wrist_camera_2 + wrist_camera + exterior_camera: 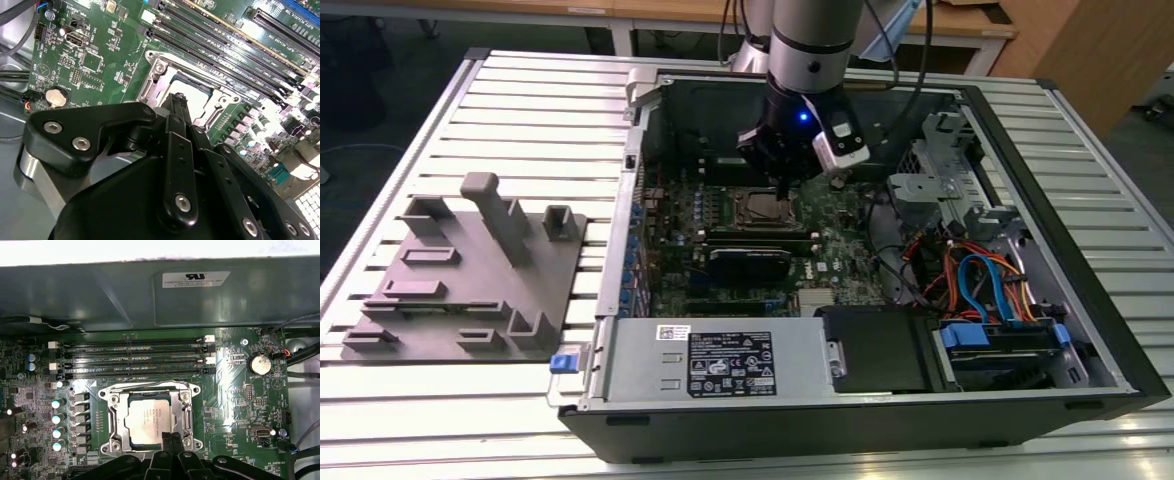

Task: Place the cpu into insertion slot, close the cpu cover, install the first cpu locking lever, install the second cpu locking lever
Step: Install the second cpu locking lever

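Hand (171, 439) over socketed cpu (150, 418)

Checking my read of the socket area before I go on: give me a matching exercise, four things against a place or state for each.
Things:
1. cpu
2. cpu cover
3. gripper
4. coin battery

Descriptions:
A. round and silver, seated on the green board away from the socket
B. lying flat inside the socket, metal top up
C. fingertips together at the socket's edge
D. silver frame lying down around the chip

Pairs: 1-B, 2-D, 3-C, 4-A
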Controlling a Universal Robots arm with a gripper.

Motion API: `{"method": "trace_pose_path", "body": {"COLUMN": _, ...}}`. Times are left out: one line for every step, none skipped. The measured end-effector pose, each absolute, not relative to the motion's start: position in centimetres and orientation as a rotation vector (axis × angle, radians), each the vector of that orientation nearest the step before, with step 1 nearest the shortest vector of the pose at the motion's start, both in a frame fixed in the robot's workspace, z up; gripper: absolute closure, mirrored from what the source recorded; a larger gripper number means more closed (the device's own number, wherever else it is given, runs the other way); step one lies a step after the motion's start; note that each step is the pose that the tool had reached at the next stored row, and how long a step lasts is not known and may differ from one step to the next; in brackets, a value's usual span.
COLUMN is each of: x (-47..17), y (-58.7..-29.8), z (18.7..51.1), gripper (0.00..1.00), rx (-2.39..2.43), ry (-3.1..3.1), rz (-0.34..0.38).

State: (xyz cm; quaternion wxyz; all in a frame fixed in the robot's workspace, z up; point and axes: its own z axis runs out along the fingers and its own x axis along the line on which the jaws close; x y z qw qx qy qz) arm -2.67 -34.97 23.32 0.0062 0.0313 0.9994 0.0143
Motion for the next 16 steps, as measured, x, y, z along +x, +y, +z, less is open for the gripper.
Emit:
{"method": "trace_pose_path", "body": {"x": -2.66, "y": -34.97, "z": 23.32, "gripper": 0.9, "rx": 0.098, "ry": 3.127, "rz": 0.045}}
{"method": "trace_pose_path", "body": {"x": -2.67, "y": -34.97, "z": 23.32, "gripper": 0.9, "rx": 0.098, "ry": 3.127, "rz": 0.045}}
{"method": "trace_pose_path", "body": {"x": -2.66, "y": -34.97, "z": 23.32, "gripper": 0.9, "rx": 0.098, "ry": 3.127, "rz": 0.045}}
{"method": "trace_pose_path", "body": {"x": -2.66, "y": -34.97, "z": 23.32, "gripper": 0.9, "rx": 0.098, "ry": 3.127, "rz": 0.044}}
{"method": "trace_pose_path", "body": {"x": -2.66, "y": -34.97, "z": 23.32, "gripper": 0.9, "rx": 0.098, "ry": 3.127, "rz": 0.044}}
{"method": "trace_pose_path", "body": {"x": -2.66, "y": -34.97, "z": 23.32, "gripper": 0.9, "rx": 0.098, "ry": 3.127, "rz": 0.044}}
{"method": "trace_pose_path", "body": {"x": -2.66, "y": -34.97, "z": 23.32, "gripper": 0.9, "rx": 0.098, "ry": 3.127, "rz": 0.044}}
{"method": "trace_pose_path", "body": {"x": -2.66, "y": -34.97, "z": 23.32, "gripper": 0.9, "rx": 0.098, "ry": 3.127, "rz": 0.044}}
{"method": "trace_pose_path", "body": {"x": -2.66, "y": -34.97, "z": 23.32, "gripper": 0.9, "rx": 0.098, "ry": 3.127, "rz": 0.044}}
{"method": "trace_pose_path", "body": {"x": -2.67, "y": -34.97, "z": 23.32, "gripper": 0.9, "rx": 0.098, "ry": 3.128, "rz": 0.044}}
{"method": "trace_pose_path", "body": {"x": -2.65, "y": -34.98, "z": 23.31, "gripper": 0.9, "rx": 0.099, "ry": 3.136, "rz": 0.044}}
{"method": "trace_pose_path", "body": {"x": -2.62, "y": -35.07, "z": 23.32, "gripper": 0.9, "rx": 0.099, "ry": 3.145, "rz": 0.044}}
{"method": "trace_pose_path", "body": {"x": -2.6, "y": -35.19, "z": 23.32, "gripper": 0.9, "rx": 0.099, "ry": 3.154, "rz": 0.045}}
{"method": "trace_pose_path", "body": {"x": -2.6, "y": -35.35, "z": 23.32, "gripper": 0.9, "rx": 0.1, "ry": 3.162, "rz": 0.047}}
{"method": "trace_pose_path", "body": {"x": -2.6, "y": -35.61, "z": 23.31, "gripper": 0.9, "rx": 0.1, "ry": 3.164, "rz": 0.048}}
{"method": "trace_pose_path", "body": {"x": -2.6, "y": -35.97, "z": 23.3, "gripper": 0.9, "rx": 0.1, "ry": 3.164, "rz": 0.049}}
